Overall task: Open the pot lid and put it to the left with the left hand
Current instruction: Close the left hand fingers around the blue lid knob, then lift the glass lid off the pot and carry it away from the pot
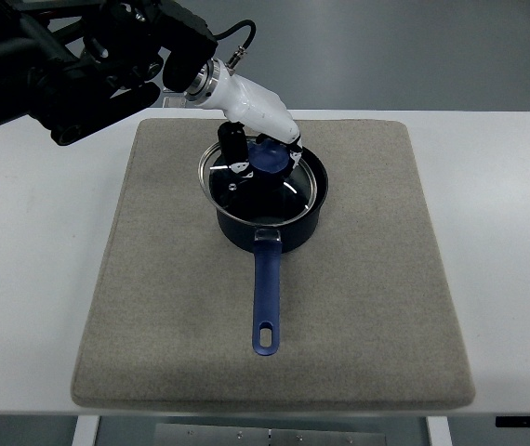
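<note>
On the white table (42, 279) we find a grey mat (377, 279), and on the mat, slightly left of its middle and toward the far edge, stands a dark blue pot (270, 232). Its long blue handle (266, 297) points toward the near edge, ending in a hanging slot. We note a glass lid (307, 190) with a metal rim and a blue knob (270, 160). The lid sits shifted to the left and tilted, its left rim overhanging the pot wall, so it is not seated squarely.

We record the left arm (79, 65) entering from the upper left, black with a white wrist section. The left hand (258, 139) is over the lid, with dark fingers (234, 149) curled down around the knob, one on the left side and others at the right. We judge them closed on the knob. Contact under the fingertips we cannot confirm in detail.
</note>
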